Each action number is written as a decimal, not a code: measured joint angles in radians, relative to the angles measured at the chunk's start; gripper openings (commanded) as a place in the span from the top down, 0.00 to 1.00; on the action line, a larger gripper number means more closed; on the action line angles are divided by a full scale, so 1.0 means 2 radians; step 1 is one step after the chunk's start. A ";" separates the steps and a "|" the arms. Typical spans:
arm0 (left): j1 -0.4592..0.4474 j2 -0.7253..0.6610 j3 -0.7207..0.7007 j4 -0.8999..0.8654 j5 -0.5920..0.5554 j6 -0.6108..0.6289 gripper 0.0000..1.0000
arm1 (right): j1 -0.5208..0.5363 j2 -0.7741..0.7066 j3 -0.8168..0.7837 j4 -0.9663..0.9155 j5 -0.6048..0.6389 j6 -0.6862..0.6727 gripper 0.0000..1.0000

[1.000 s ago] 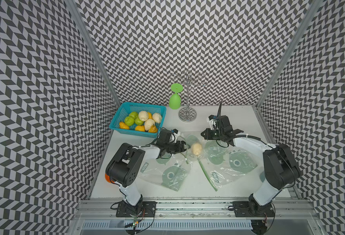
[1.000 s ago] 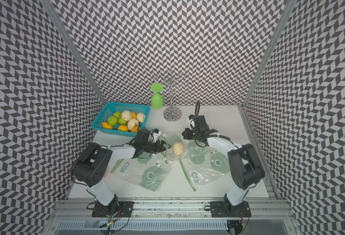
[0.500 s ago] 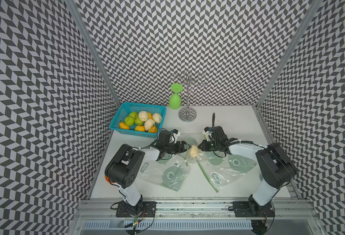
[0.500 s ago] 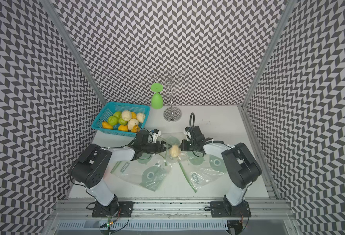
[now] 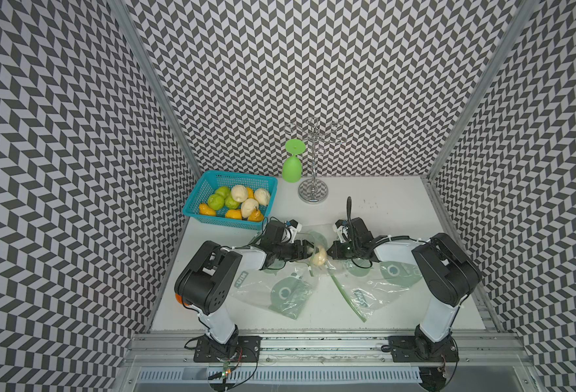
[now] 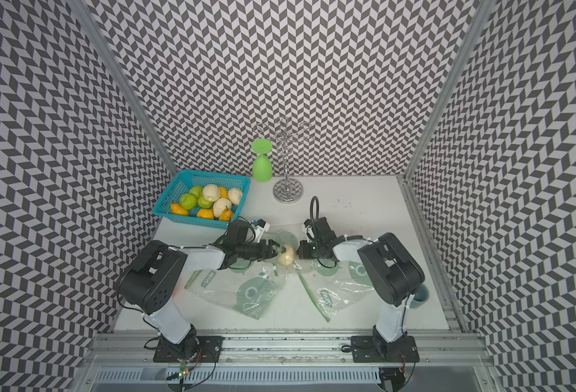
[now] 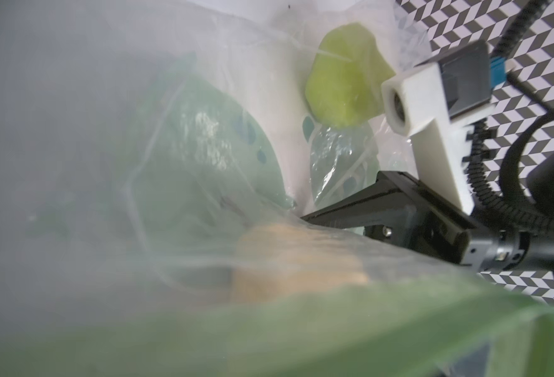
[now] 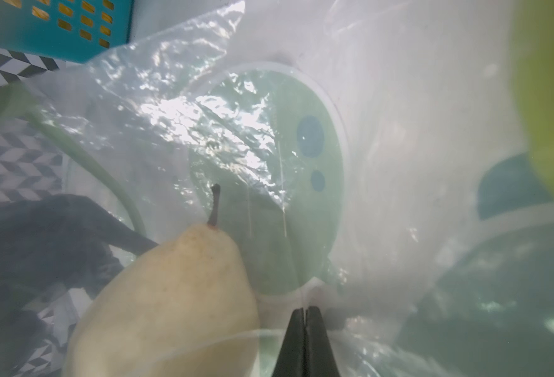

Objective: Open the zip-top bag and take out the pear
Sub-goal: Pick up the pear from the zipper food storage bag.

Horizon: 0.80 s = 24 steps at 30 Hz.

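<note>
Plastic film is the chief hazard at the tips. The right pincer (image 5: 329,253) has its jaws pressed together, apparently nipping a fold of the zip-top bag (image 8: 177,107). The left pincer (image 5: 310,252) stands with jaws apart just beside the pear (image 5: 318,257), which lies at the bag's mouth between the two. Whether those fingers touch the fruit I cannot tell. So thin a fold could slide out of the right grip, and the mouth would then sag shut over the pear. If the left jaws close now they may catch film along with the fruit and drag the whole bag. The pear looks smooth and tapered, so it could squirt sideways and roll. The two pincers sit almost nose to nose, and a small overshoot would knock them together. Film also veils the left wrist view, which makes aiming harder. Two more bags, a left-hand one (image 5: 280,292) and a right-hand one (image 5: 375,288), lie flat on the counter (image 5: 398,203) toward the front, slippery ground for a dropped pear. The blue basket (image 5: 212,217) sits close behind the left arm. The metal stand (image 5: 312,193) and green goblet (image 5: 292,169) are farther back. The back right of the counter offers the freest room.
</note>
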 measured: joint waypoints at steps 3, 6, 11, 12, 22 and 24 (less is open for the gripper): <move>-0.001 -0.008 -0.011 -0.006 0.006 0.008 0.27 | 0.000 0.001 -0.001 0.006 0.000 0.004 1.00; -0.003 -0.012 -0.019 -0.008 0.009 0.011 0.27 | 0.000 0.004 -0.001 0.013 0.000 0.006 1.00; -0.020 -0.013 -0.021 -0.009 0.008 0.010 0.26 | 0.000 0.006 -0.001 0.019 0.000 0.008 1.00; -0.024 -0.012 -0.021 -0.009 0.008 0.010 0.26 | 0.000 0.006 -0.001 0.019 0.000 0.008 1.00; -0.044 0.011 0.017 -0.031 -0.014 0.007 0.22 | 0.001 0.006 -0.001 0.019 -0.001 0.006 1.00; -0.050 0.021 0.034 -0.038 -0.022 0.007 0.23 | 0.001 0.006 -0.001 0.019 -0.002 0.006 1.00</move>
